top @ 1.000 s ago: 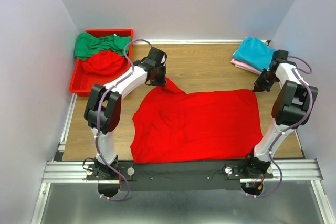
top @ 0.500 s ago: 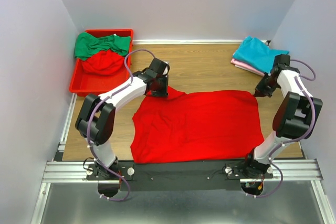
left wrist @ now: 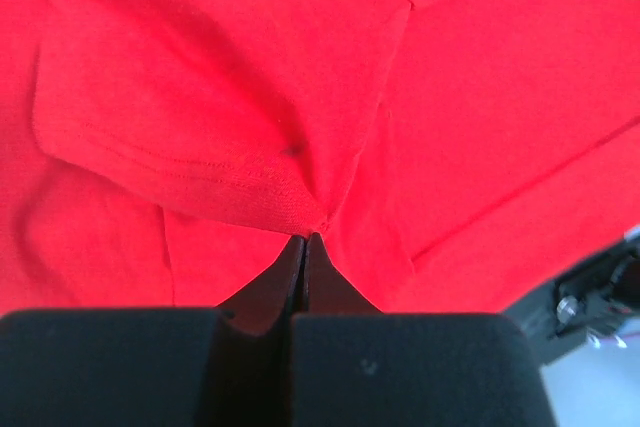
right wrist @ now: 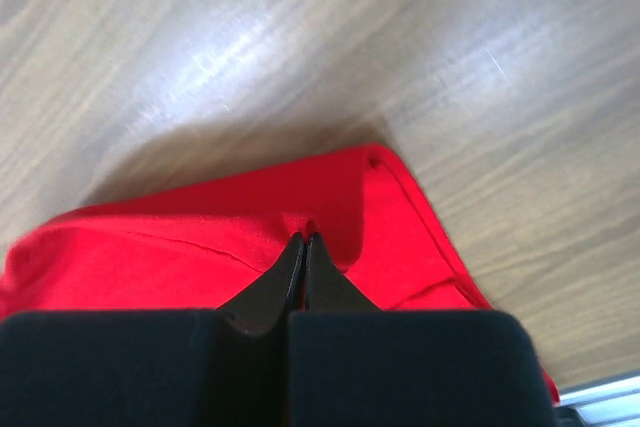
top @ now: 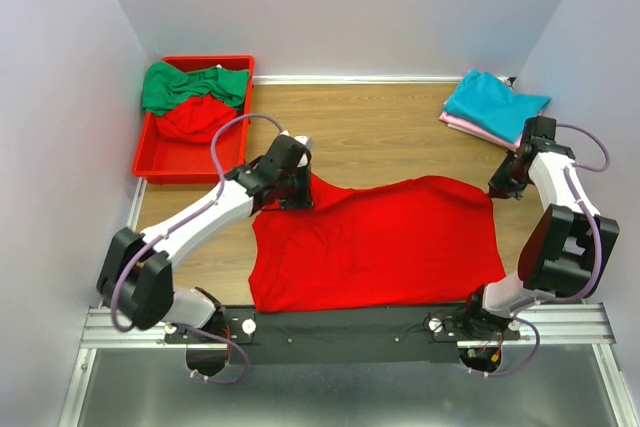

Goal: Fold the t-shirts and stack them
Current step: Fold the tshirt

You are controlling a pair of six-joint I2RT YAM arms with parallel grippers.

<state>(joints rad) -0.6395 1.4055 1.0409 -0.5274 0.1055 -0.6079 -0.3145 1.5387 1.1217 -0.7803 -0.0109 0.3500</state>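
Note:
A bright red t-shirt (top: 385, 242) lies spread over the middle and front of the wooden table. My left gripper (top: 300, 187) is shut on its far left corner, pinching a sleeve fold (left wrist: 300, 222). My right gripper (top: 500, 187) is shut on its far right corner (right wrist: 310, 227), lifted a little above the wood. A teal t-shirt (top: 495, 104) lies folded on a pink one (top: 470, 127) at the far right. A green t-shirt (top: 190, 84) and another red one (top: 195, 119) lie in the bin.
A red plastic bin (top: 160, 162) stands at the far left of the table. Grey walls close in both sides and the back. A metal rail (top: 350, 325) runs along the near edge by the arm bases.
Both grippers have moved toward the near edge, pulling the shirt's far edge with them. The left arm has swung out to the left and lower.

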